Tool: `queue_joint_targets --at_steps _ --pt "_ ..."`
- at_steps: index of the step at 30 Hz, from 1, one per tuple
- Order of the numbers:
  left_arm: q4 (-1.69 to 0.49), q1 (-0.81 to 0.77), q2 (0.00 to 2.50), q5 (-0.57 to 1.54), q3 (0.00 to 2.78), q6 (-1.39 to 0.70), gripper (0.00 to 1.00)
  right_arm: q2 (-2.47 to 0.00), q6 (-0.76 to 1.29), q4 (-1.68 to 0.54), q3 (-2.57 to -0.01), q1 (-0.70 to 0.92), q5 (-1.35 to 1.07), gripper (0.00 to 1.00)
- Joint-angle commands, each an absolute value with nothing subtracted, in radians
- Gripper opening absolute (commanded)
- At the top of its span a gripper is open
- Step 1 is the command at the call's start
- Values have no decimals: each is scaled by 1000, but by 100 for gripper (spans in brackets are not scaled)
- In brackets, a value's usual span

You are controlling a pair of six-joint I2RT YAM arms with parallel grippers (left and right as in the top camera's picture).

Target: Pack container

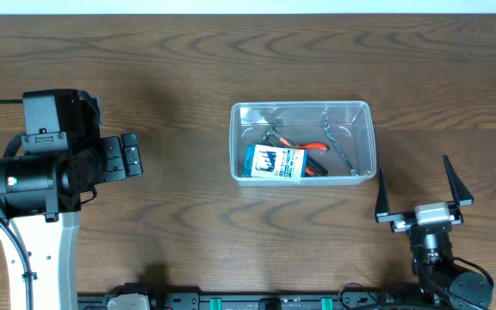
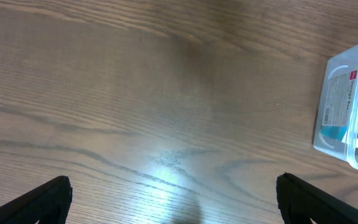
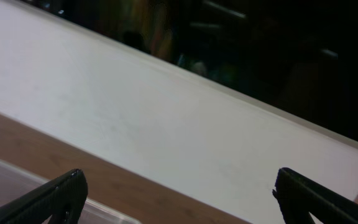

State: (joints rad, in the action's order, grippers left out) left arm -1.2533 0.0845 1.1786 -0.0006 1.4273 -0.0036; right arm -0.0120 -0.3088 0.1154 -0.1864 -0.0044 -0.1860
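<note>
The clear plastic container (image 1: 364,138) sits at the table's middle right. Inside it lie a blue-and-white box (image 1: 275,162), red-handled pliers (image 1: 304,148) and a metal tool (image 1: 341,145). Its corner with the box shows at the right edge of the left wrist view (image 2: 337,93). Its rim shows faintly at the lower left of the right wrist view (image 3: 5,168). My left gripper (image 1: 131,155) is open and empty, well left of the container. My right gripper (image 1: 413,177) is open and empty, just off the container's front right corner.
The dark wooden table (image 1: 179,77) carries nothing else in view. The left arm's white base (image 1: 37,250) stands at the front left. A white wall strip (image 3: 166,118) lies beyond the table's far edge in the right wrist view.
</note>
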Motion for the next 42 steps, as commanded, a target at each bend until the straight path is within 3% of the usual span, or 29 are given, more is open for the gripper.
queue_joint_targets --at_steps 1,12,26,42 --pt "-1256 89 1184 -8 1431 -13 98 -6 -262 156 -128 -8 -134 99" --pt "-1256 89 1184 -9 1431 -12 98 -6 -262 229 -7 10 -139 99" --pt "-1256 89 1184 -9 1431 -13 98 -6 -260 -70 -6 7 -138 99" --pt "-1256 89 1184 -8 1431 -13 98 -6 -262 -61 -6 7 -135 99"
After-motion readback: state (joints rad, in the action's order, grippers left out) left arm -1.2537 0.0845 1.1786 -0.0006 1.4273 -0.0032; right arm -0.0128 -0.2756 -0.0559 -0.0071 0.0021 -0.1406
